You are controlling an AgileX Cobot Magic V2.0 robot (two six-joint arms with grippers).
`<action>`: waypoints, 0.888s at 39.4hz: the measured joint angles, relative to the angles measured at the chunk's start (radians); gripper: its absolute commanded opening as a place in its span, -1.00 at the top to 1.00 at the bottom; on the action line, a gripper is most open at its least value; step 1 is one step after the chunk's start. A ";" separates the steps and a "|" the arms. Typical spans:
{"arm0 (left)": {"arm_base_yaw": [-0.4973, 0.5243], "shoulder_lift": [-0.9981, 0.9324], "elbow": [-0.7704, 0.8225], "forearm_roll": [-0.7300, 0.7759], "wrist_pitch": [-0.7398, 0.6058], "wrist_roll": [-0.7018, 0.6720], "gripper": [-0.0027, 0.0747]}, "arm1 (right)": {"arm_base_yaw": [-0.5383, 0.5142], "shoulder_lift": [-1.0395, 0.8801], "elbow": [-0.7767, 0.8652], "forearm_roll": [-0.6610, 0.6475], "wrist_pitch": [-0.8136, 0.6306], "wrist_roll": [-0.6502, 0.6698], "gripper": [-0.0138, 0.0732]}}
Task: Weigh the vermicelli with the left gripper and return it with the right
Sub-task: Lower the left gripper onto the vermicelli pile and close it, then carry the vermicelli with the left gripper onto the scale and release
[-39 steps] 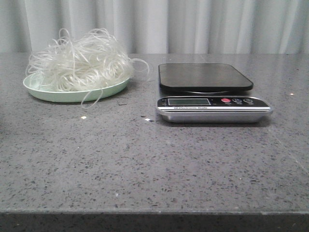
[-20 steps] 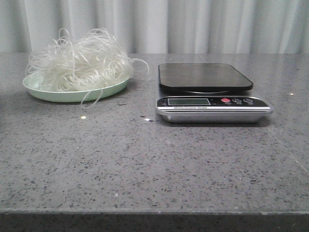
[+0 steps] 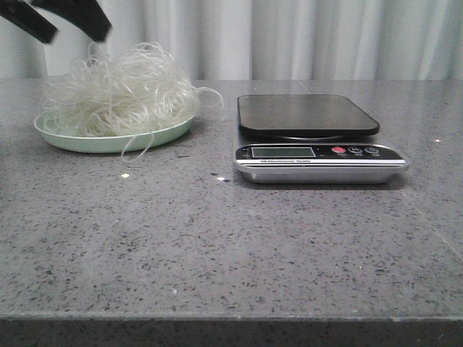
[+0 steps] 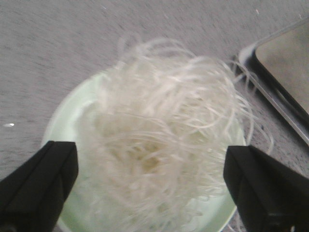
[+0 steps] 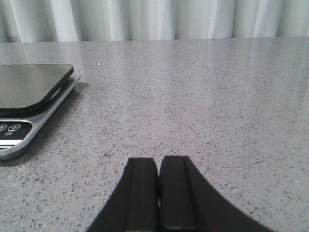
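The vermicelli (image 3: 119, 94) is a loose whitish tangle heaped on a pale green plate (image 3: 79, 139) at the back left of the table. My left gripper (image 3: 69, 25) hangs open above it at the top left, its two black fingers spread wide. In the left wrist view the vermicelli (image 4: 164, 130) fills the plate (image 4: 72, 108) between the spread fingers (image 4: 38, 179), which do not touch it. The scale (image 3: 311, 116) with its black platform stands empty to the right. My right gripper (image 5: 158, 166) is shut and empty, low over the table, right of the scale (image 5: 29, 87).
The scale's silver front panel (image 3: 318, 155) has a display and a red button. A stray noodle loop (image 3: 141, 148) hangs over the plate's front rim. Small crumbs (image 3: 125, 176) lie on the grey stone table. A curtain hangs behind.
My left gripper has come into the front view at the top left, above the vermicelli. Nothing else has moved.
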 measured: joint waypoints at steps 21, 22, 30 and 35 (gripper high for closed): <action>-0.034 0.201 -0.006 -0.017 -0.124 0.000 -0.66 | 0.000 0.000 0.000 0.000 0.000 0.000 0.33; -0.034 0.204 -0.008 -0.019 -0.127 0.000 -0.62 | 0.000 0.000 0.000 0.000 0.000 0.000 0.33; -0.034 0.211 -0.008 -0.053 -0.137 0.000 -0.04 | 0.000 0.000 0.000 0.000 0.000 0.000 0.33; -0.034 0.211 -0.008 -0.062 -0.146 0.000 0.44 | 0.000 0.000 0.000 0.000 0.000 0.000 0.33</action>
